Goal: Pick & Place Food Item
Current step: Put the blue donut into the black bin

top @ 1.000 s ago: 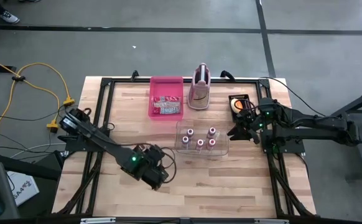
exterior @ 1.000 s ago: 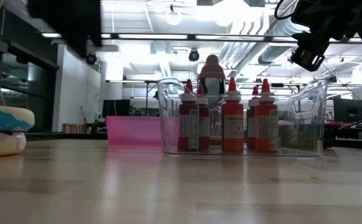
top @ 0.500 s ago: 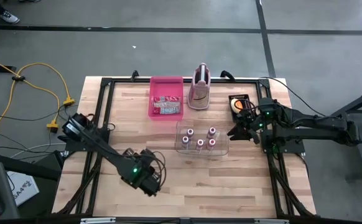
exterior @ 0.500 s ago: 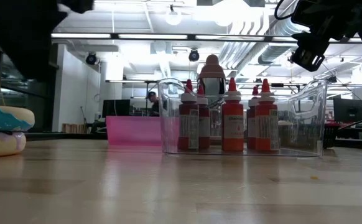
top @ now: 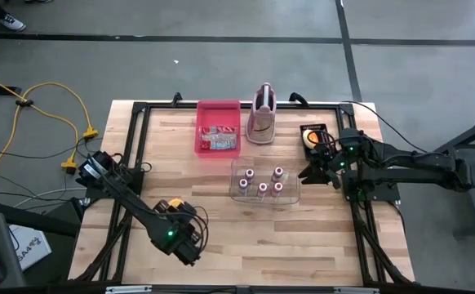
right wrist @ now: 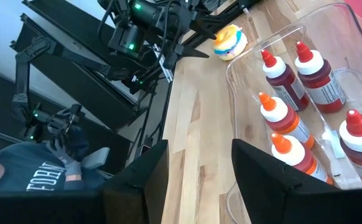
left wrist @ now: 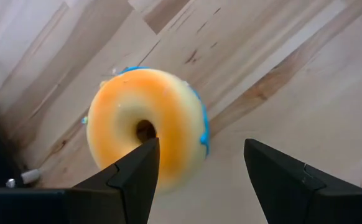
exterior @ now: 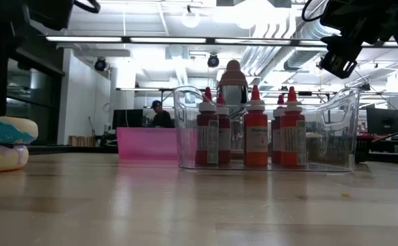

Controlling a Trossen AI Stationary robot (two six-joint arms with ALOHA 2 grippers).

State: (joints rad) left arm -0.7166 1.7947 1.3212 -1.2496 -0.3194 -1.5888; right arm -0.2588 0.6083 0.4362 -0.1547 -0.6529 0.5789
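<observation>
Left gripper (top: pixel 175 231) swinging toward table's left edge, jaws spread over donut (left wrist: pixel 147 134); grab and placing still pending.

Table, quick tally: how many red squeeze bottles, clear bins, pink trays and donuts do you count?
Red squeeze bottles: 5
Clear bin: 1
Pink tray: 1
Donuts: 2
Total: 9

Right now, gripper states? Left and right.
Left gripper: open, empty, hovering over the doughnut.
Right gripper: open, empty, waiting beside the clear bin of sauce bottles.
</observation>
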